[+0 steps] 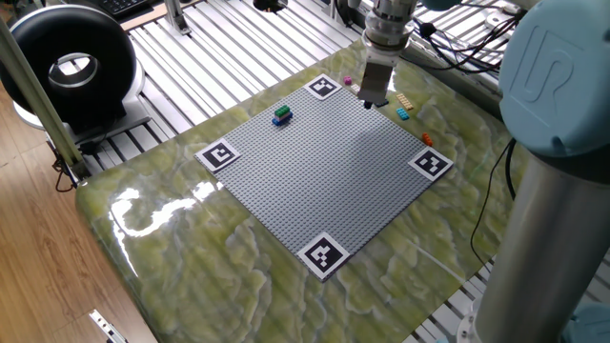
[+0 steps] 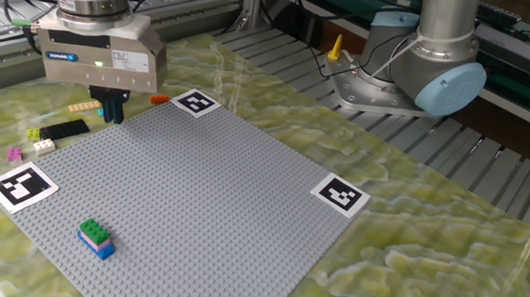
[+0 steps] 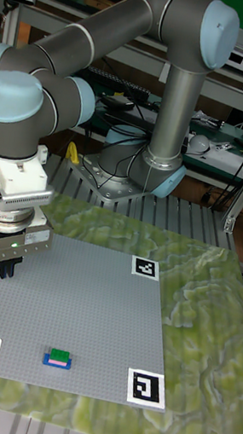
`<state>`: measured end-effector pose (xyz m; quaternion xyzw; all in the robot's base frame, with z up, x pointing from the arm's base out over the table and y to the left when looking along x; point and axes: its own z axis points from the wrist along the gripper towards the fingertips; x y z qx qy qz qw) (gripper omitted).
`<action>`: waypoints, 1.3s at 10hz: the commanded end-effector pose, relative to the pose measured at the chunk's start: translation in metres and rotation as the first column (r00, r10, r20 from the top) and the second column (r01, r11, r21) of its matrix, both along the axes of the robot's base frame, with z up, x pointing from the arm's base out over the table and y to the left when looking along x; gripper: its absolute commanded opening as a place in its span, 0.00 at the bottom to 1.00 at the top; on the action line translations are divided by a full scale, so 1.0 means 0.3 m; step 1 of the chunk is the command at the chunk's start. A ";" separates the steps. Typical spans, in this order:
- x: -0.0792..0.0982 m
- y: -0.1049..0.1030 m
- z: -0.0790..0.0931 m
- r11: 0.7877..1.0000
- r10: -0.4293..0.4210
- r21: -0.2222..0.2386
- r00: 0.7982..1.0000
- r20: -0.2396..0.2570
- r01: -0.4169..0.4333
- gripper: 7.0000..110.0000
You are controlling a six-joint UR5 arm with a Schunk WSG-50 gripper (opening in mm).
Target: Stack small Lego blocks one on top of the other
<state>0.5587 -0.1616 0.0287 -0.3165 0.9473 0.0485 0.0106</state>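
On the grey baseplate (image 1: 324, 171) stands a short stack of small Lego blocks (image 1: 282, 115), green on dark blue, also seen in the other fixed view as the stack (image 2: 94, 237) and in the tall view as the stack (image 3: 58, 357). My gripper (image 2: 113, 112) hovers just above the plate's far edge, well away from the stack. Its dark fingers are close together, and I cannot make out a block between them. Just off that edge lie loose blocks: cyan (image 1: 403, 112), orange (image 1: 427, 140), pink (image 2: 15, 154), yellow (image 2: 35, 134) and white (image 2: 44, 144).
Black-and-white marker tags (image 2: 196, 103) sit at the plate's corners. A black bar (image 2: 63, 129) lies among the loose blocks. The arm's base (image 2: 419, 72) stands on the slatted frame beyond the green marbled table top (image 2: 421, 240). A black ring-shaped device (image 1: 67, 67) sits off the table.
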 end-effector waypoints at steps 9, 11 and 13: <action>0.058 -0.183 -0.038 0.913 0.407 -0.053 0.911 0.058 -0.405 0.36; 0.090 -0.159 -0.045 0.892 0.450 -0.072 0.892 0.048 -0.446 0.57; 0.077 -0.181 -0.085 0.867 0.495 -0.076 0.869 0.018 -0.492 0.57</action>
